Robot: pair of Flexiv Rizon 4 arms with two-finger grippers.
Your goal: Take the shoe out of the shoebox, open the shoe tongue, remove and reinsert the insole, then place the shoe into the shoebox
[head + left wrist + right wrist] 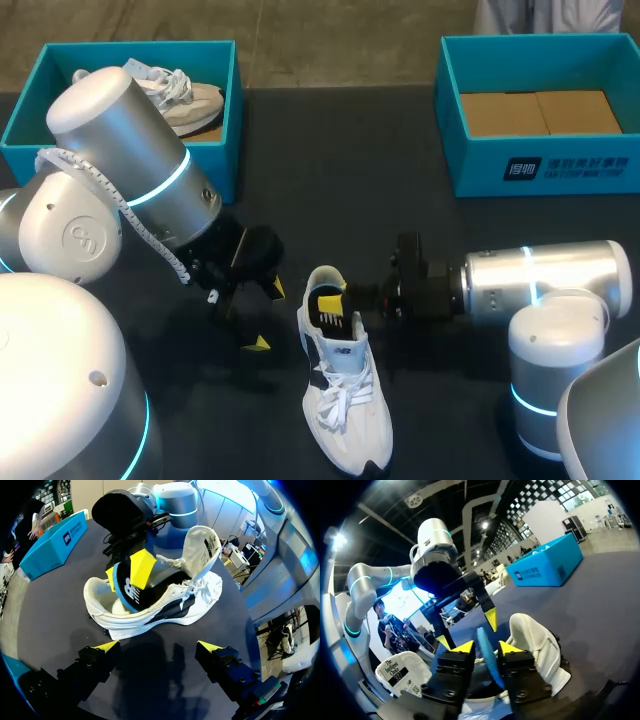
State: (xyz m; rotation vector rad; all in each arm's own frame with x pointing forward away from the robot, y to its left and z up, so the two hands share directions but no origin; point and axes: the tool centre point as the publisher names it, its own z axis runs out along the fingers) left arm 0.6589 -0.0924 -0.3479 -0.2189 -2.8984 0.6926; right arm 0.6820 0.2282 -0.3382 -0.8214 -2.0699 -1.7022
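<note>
A white shoe (345,395) lies on the dark table, heel toward the far side, tongue (202,542) folded up and back. A black insole with a blue edge (127,592) stands partly out of the shoe's opening. My right gripper (333,300) comes in from the right and is shut on that insole (487,657), one yellow tip on each face. My left gripper (268,316) hovers open just left of the shoe, nothing between its fingers. In the left wrist view that gripper (159,647) faces the shoe's side (155,607); in the right wrist view it (469,629) shows beyond the insole.
A teal shoebox (225,60) at the back left holds another pale shoe (190,100). A second teal box (480,160) at the back right has brown cardboard inside. My left arm's large body covers the near left of the table.
</note>
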